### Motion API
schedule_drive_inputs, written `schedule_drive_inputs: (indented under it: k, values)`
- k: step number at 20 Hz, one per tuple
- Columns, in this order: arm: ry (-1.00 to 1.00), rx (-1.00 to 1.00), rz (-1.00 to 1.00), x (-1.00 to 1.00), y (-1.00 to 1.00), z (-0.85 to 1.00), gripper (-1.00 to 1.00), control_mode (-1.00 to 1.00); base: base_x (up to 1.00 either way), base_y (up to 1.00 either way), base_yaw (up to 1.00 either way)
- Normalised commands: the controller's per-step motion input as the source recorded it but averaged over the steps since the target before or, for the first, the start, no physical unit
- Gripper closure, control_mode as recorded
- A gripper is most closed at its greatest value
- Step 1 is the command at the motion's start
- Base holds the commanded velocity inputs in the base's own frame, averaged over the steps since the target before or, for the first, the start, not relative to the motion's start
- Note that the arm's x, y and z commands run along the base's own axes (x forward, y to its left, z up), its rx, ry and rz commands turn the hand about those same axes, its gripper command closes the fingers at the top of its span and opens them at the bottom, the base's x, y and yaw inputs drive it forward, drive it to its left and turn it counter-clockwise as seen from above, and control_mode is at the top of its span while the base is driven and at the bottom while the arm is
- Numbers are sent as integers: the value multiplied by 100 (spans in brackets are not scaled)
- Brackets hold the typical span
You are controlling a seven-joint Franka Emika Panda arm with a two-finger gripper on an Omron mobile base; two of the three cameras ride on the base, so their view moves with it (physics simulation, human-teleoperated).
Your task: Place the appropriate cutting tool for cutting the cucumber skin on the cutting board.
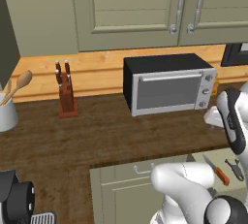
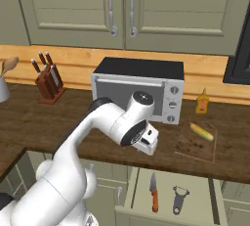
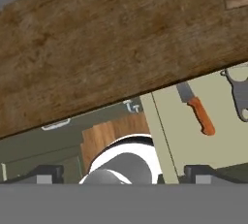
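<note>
In the open drawer (image 2: 139, 186), the peeler (image 2: 179, 199) lies lengthwise beside the knife (image 2: 154, 191), below the gripper (image 2: 149, 146), whose jaws are released and empty.

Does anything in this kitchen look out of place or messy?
Nothing is spilled or broken. The one thing that stands out is the drawer under the counter, pulled open, with an orange-handled knife and a dark peeler lying inside.
</note>
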Motion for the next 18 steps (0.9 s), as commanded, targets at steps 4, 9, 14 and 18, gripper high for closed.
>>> schedule_drive_inputs:
  k: [4, 9, 14, 18]
  values:
    - [9, 0, -10, -6, -67, -72, -100, -100, 0, 0, 0]
    - [7, 0, 0, -1, -54, -41, -100, -100, 0, 0, 0]
    - [8, 1, 0, -24, -56, -57, -100, -100, 0, 0, 0]
    - [10, 3, 0, -25, -38, -61, -100, -100, 0, 0, 0]
